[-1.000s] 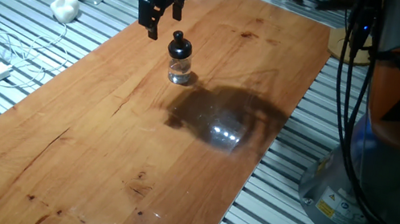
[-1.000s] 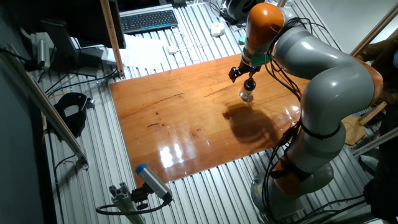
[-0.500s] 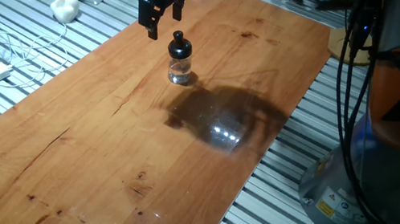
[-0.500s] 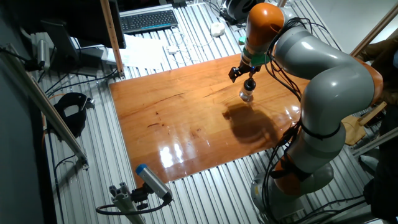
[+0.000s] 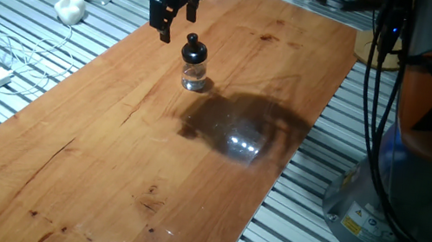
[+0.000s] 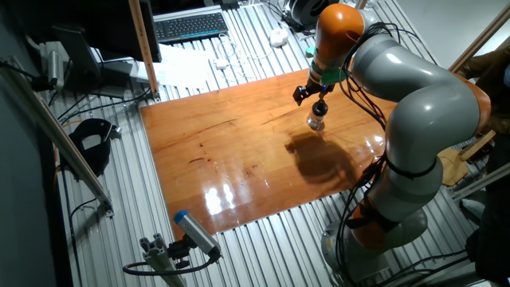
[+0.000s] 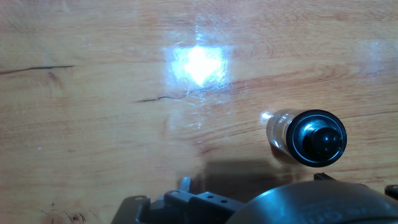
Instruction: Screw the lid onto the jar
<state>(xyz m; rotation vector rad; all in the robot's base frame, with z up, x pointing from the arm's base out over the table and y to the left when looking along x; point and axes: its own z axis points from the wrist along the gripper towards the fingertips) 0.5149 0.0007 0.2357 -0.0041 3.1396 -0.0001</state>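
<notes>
The jar (image 5: 194,75) stands upright on the wooden table (image 5: 125,141), toward its far end, with the lid (image 5: 195,48) already sitting on its mouth; the hand view shows the lid (image 7: 318,138) from above as a black disc with a knob, centred over the clear glass of the jar (image 7: 280,132). The gripper (image 5: 175,19) hangs in the air just to the left of and above the lid, apart from it and holding nothing, its two fingers spread with a plain gap between them. In the other fixed view the gripper (image 6: 307,92) likewise sits above the jar (image 6: 316,121), not touching it. Whether the lid is threaded tight or only resting on the neck cannot be told from these pictures. The step in hand seems to be either lining up for a grasp on the lid or the pause after a turn. If more tightening is needed, the next move calls for centring the fingers over the knob, coming down, closing on it, and twisting without tipping the light, unheld jar.
</notes>
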